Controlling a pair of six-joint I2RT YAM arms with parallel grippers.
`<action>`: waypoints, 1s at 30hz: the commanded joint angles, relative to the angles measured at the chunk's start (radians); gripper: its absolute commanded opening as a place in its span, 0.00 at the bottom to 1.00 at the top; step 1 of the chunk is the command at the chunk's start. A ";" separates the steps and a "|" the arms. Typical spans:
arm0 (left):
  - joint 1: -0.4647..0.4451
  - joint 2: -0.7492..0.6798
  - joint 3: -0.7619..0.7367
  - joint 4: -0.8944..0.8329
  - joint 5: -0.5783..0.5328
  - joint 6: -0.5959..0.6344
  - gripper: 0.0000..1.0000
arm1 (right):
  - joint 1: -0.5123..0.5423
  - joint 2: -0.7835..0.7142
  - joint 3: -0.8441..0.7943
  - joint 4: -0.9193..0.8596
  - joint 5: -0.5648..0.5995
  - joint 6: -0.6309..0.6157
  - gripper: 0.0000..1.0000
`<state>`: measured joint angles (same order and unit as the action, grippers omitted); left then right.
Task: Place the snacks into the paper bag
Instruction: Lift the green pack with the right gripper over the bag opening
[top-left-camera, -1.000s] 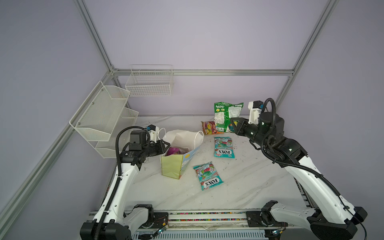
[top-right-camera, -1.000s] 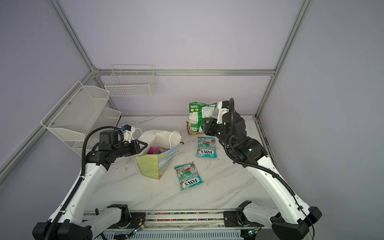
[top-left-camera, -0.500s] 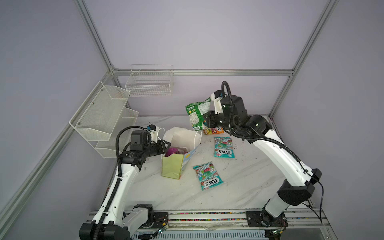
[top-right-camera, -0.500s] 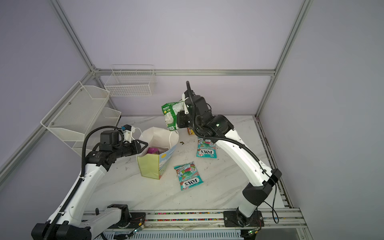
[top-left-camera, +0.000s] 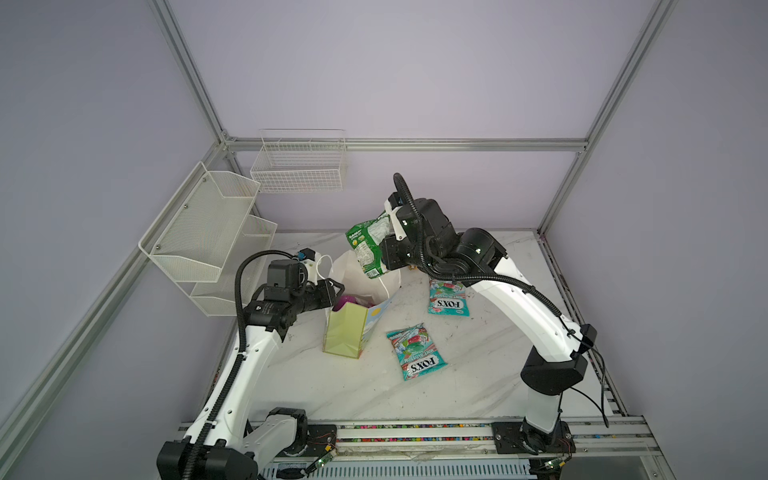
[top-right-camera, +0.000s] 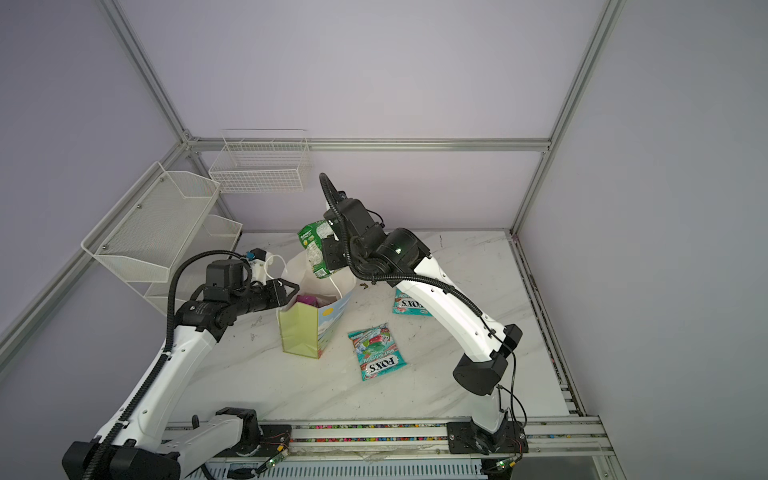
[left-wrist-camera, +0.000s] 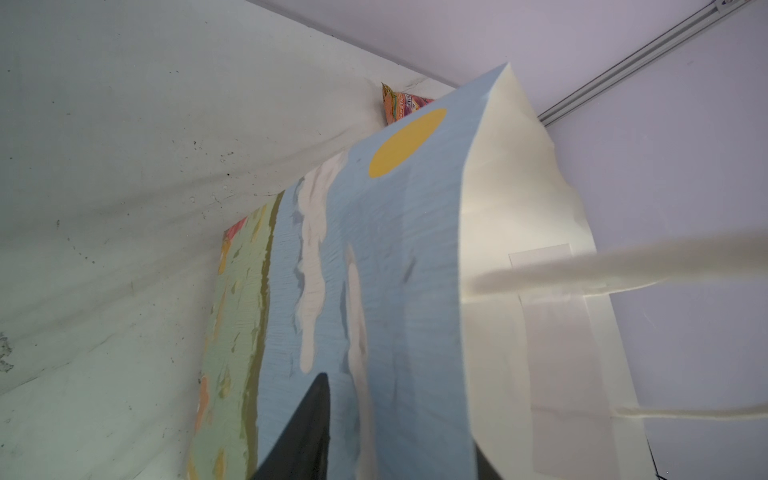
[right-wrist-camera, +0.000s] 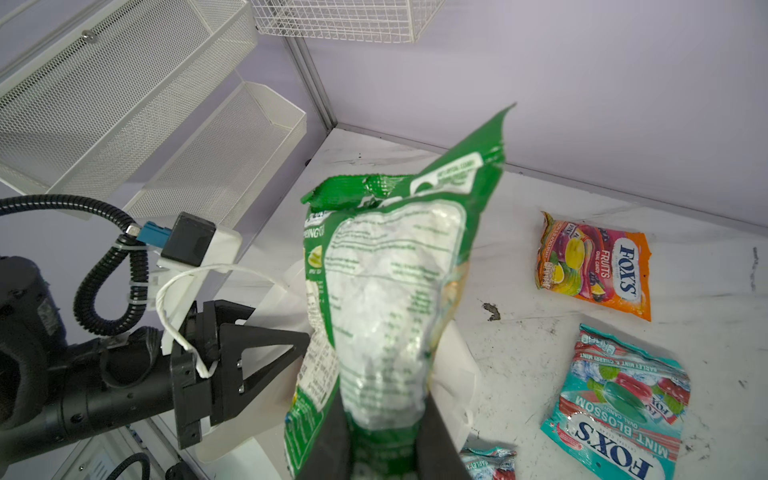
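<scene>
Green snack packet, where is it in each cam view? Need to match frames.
Top view: green packet near centre, over the paper bag's open top.
Top view: same spot, left of centre.
Left wrist: not in it.
Right wrist: fills the middle, pinched in the right claw.
Shared landmark: the paper bag, in all four.

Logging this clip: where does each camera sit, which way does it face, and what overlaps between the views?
Both top views: high at the front, looking down and back over the table; left arm, right arm and paper bag all show.
Left wrist: on the left arm, facing along one finger at the paper bag's sky print.
Right wrist: on the right arm, looking past the right gripper and its green packet toward the left gripper.
Shared: both wrist views catch the orange packet.
</scene>
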<state>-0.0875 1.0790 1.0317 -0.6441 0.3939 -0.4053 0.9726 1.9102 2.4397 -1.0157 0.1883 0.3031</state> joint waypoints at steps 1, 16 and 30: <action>-0.008 -0.002 0.015 0.027 -0.012 0.005 0.37 | 0.036 0.027 0.143 -0.088 0.103 -0.033 0.02; -0.011 -0.002 0.021 0.027 -0.017 -0.002 0.38 | 0.069 0.041 0.046 -0.089 0.134 -0.051 0.02; -0.012 -0.004 0.015 0.027 -0.022 0.003 0.40 | 0.093 0.090 -0.003 -0.112 0.154 -0.079 0.02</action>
<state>-0.0933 1.0790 1.0317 -0.6441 0.3771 -0.4057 1.0538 1.9915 2.4355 -1.1069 0.3050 0.2474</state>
